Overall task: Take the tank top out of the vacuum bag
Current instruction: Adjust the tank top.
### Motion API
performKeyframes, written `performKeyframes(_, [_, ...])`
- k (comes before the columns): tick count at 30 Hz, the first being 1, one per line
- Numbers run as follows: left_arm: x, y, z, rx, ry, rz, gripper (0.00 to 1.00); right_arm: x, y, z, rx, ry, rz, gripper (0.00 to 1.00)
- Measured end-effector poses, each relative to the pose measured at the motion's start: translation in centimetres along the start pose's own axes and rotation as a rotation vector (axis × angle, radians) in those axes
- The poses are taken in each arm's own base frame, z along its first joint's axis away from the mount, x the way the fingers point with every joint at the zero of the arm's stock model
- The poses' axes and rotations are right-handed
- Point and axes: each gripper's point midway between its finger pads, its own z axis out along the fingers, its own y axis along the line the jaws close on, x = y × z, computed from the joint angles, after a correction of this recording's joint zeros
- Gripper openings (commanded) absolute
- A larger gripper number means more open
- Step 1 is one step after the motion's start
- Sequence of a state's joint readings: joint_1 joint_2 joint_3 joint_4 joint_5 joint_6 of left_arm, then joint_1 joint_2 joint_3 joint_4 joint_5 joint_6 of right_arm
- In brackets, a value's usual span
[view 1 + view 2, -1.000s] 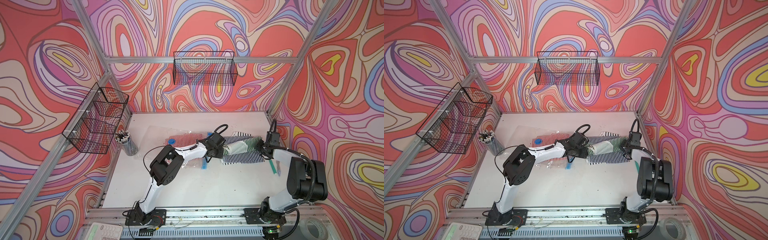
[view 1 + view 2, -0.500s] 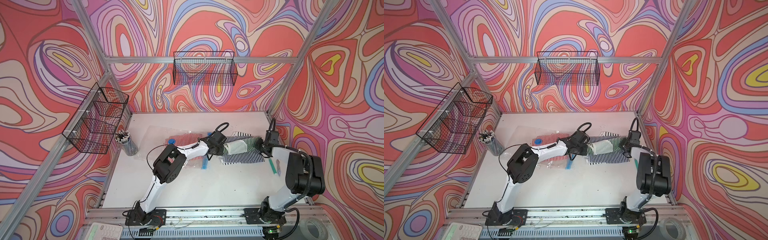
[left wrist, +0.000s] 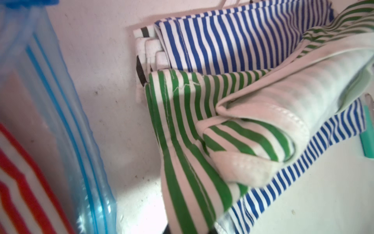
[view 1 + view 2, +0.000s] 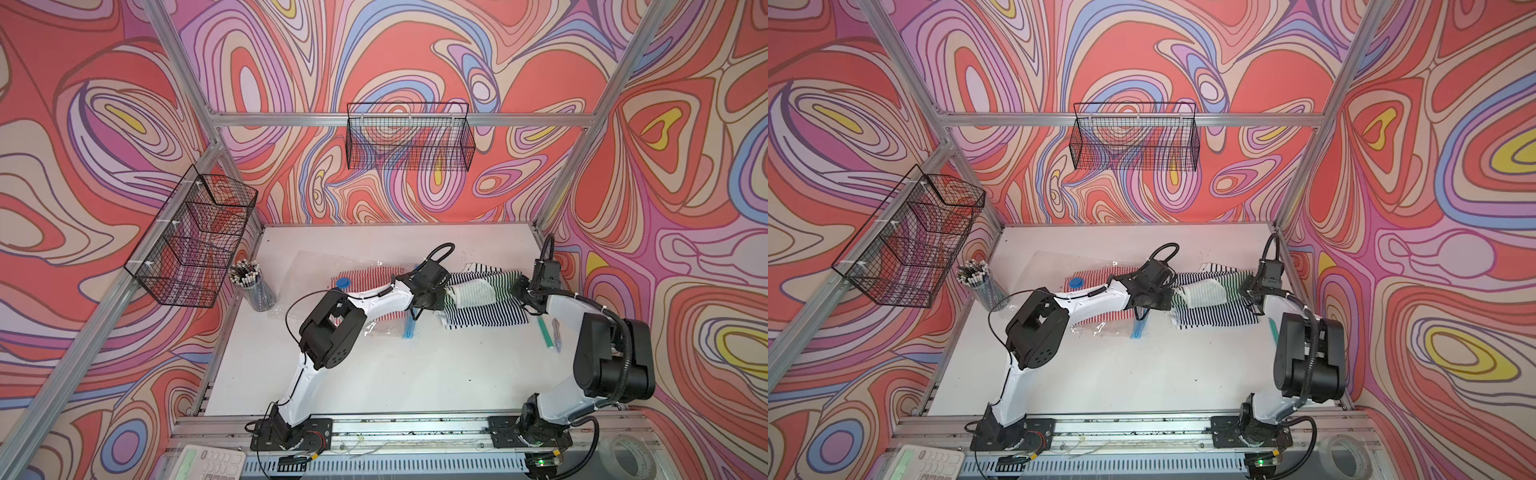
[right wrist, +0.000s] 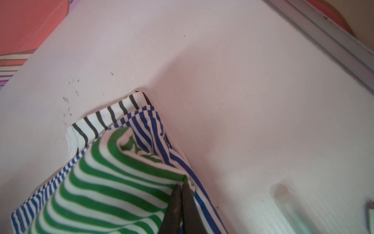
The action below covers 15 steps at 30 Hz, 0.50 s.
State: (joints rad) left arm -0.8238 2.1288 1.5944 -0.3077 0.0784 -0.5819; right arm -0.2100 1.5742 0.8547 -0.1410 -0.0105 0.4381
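Evidently found green top [image 4: 478, 291] out of bag [image 4: 316, 266], slumped on striped pile [image 4: 486, 318] near bag's zip end. Saw right gripper [image 5: 180, 187] pinched tight on its hem; left gripper [image 4: 436, 297] closed at opposite end, apparently on cloth too. Judged top light, limp, stretchy: best taken at seamed hem, both ends. Noted red top [image 4: 365, 276] inside bag, under slick clear film.

A clear vacuum bag [image 4: 316, 266] with light-blue zip strip [image 4: 409, 330] and blue valve cap [image 4: 343, 284] shows a red-and-white striped garment [image 4: 370, 276] on a white worktop [image 4: 374, 374], beside a green-striped top [image 3: 182, 125], blue-striped top [image 3: 232, 44] and black-striped top [image 5: 105, 115], all with white.
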Motion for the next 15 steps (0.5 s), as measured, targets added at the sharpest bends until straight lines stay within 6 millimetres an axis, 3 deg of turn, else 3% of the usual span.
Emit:
performKeyframes(6, [-1.0,-1.4,-2.7,0.053,-0.027,-0.013,0.00,-0.1,-0.4,-0.8,0.034,0.015,0.000,0.00])
performKeyframes(9, [-0.9,-1.9,-3.1,0.080,-0.017,-0.026,0.00,0.4,-0.9,-1.0,0.059,0.037,-0.002,0.00])
performKeyframes(15, [1.8,-1.2,-2.6,0.090,0.062,-0.061,0.00,0.7,-1.6,-2.3,0.099,0.049,-0.011,0.00])
